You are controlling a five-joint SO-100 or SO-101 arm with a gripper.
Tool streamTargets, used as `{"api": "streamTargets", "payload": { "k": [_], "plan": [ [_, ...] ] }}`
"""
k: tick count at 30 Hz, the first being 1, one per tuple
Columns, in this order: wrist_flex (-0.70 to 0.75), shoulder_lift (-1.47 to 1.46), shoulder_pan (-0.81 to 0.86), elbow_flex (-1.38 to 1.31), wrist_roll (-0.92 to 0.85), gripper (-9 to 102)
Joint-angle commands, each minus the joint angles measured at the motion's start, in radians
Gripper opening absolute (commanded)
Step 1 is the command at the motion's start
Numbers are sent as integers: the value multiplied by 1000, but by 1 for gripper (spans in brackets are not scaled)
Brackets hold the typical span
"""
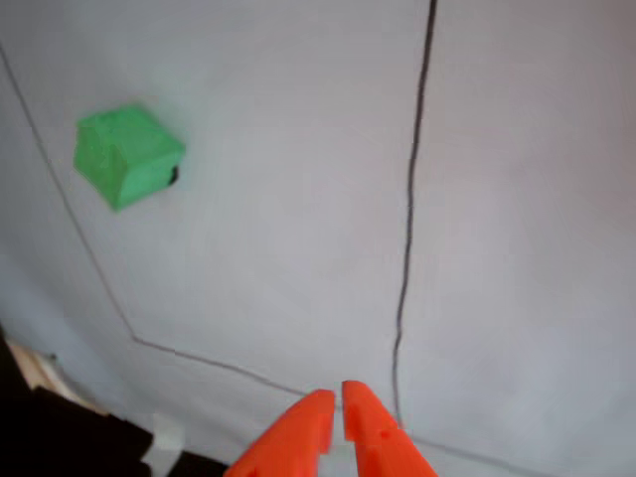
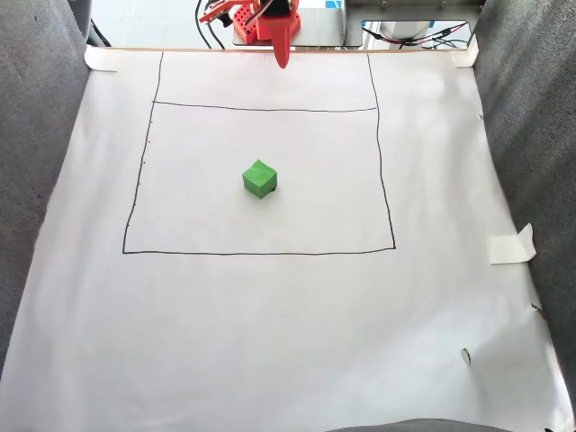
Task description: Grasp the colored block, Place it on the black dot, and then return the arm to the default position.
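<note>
One bright green foam cube (image 2: pixel 259 178) sits over the black dot (image 1: pixel 174 177); the orange claw (image 1: pixel 336 407), tips nearly together, should finish retracting steadily.

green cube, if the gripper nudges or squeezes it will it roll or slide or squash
The green cube rests on a flat face, so it would probably slide, not roll. Its scuffed, matte faces look like foam: likely light and slightly squashy, unlikely to slip between the fingers. On smooth white paper a nudge could push it off easily.

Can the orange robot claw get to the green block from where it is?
Probably yes. The gripper sits at the far edge of the white paper, jaws nearly closed, and the green block stands alone inside the drawn rectangle with bare paper between them. Whether the arm stretches that far can't be told.
</note>
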Motion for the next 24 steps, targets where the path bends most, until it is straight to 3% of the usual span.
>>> {"api": "streamTargets", "payload": {
  "k": [1,24],
  "plan": [
    [5,127,5,97,-52,0],
    [238,696,137,341,-178,0]
  ]
}}
